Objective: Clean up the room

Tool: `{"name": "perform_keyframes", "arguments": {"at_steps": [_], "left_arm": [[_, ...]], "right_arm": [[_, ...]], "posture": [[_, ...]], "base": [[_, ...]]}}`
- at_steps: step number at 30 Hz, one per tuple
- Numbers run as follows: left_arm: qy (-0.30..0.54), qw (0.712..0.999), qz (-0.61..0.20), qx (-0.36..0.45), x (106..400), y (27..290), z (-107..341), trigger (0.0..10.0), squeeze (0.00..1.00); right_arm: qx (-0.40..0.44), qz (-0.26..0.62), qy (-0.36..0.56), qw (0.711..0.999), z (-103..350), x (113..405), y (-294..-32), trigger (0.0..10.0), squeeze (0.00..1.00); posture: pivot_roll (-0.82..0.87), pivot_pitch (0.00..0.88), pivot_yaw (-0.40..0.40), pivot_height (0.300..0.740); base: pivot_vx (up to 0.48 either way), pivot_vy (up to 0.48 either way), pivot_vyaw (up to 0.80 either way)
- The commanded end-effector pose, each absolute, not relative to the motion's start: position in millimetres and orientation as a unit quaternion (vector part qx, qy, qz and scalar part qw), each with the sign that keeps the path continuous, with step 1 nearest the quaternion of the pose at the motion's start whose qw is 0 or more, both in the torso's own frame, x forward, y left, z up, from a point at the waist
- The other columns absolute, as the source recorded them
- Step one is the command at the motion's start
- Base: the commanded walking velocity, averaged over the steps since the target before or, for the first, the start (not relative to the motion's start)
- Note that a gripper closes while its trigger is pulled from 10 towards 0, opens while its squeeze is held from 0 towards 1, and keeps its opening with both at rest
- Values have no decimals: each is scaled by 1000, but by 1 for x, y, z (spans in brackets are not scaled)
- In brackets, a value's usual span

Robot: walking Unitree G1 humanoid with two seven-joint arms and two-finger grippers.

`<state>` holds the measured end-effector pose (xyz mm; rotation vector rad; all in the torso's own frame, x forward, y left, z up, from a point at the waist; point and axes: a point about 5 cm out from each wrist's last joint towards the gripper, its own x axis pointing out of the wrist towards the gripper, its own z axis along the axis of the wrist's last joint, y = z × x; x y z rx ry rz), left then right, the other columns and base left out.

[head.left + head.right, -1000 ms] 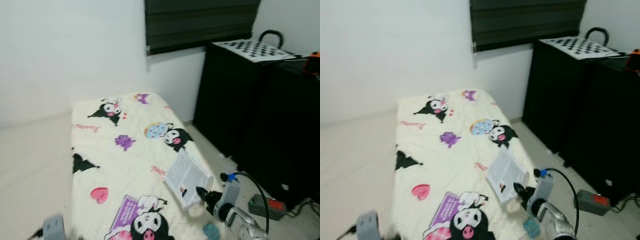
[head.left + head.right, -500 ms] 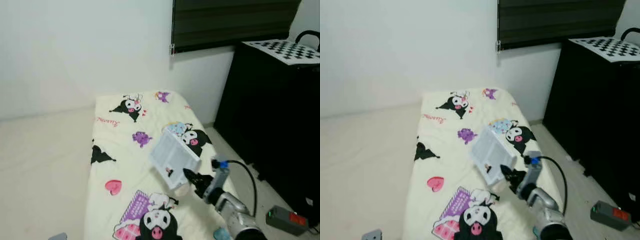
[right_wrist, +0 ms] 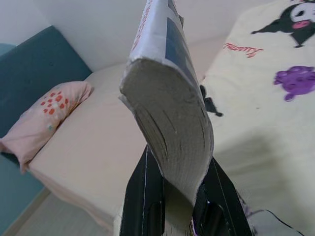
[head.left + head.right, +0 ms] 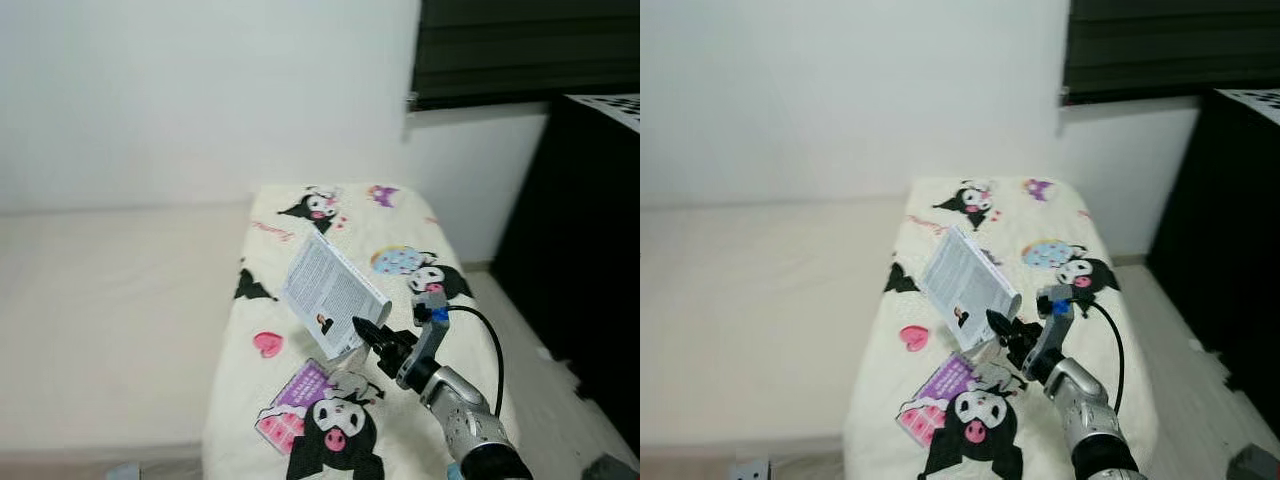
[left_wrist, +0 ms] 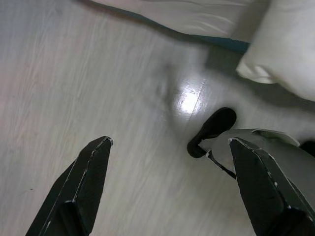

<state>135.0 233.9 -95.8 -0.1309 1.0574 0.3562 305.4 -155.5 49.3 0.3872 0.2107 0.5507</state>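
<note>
My right gripper (image 4: pixel 368 338) is shut on the lower edge of a white paperback book (image 4: pixel 330 293), held tilted above a cream blanket (image 4: pixel 330 240) printed with cartoon characters. In the right wrist view the book's page edge (image 3: pixel 170 128) sits clamped between the two black fingers (image 3: pixel 142 196). My left gripper (image 5: pixel 167 187) hangs open above a pale wooden floor (image 5: pixel 98 98), with nothing between its fingers.
A beige mattress (image 4: pixel 110 290) lies left of the blanket. A black cabinet (image 4: pixel 590 250) stands at the right below a dark window blind (image 4: pixel 530 45). A pink pillow (image 3: pixel 47 113) and teal headboard (image 3: pixel 34 69) show in the right wrist view. A small black object (image 5: pixel 212 129) lies on the floor.
The camera has turned left, so the scene has shifted right. My right gripper has carried the book leftward and upward over the blanket.
</note>
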Motion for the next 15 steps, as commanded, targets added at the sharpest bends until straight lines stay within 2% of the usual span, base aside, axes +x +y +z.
{"name": "perform_keyframes", "arguments": {"at_steps": [1,15], "left_arm": [[492,853,164,-53,136,237,-94,10000,0],[454,875,159,-53,155,237,-86,10000,0]], "right_arm": [[180,289,67,938,64,312,-151,10000,0],[165,347,55,922,73,311,-132,10000,0]], "posture": [[-65,0,-20,735],[-65,0,-10,735]], "base": [[0,0,744],[0,0,742]]}}
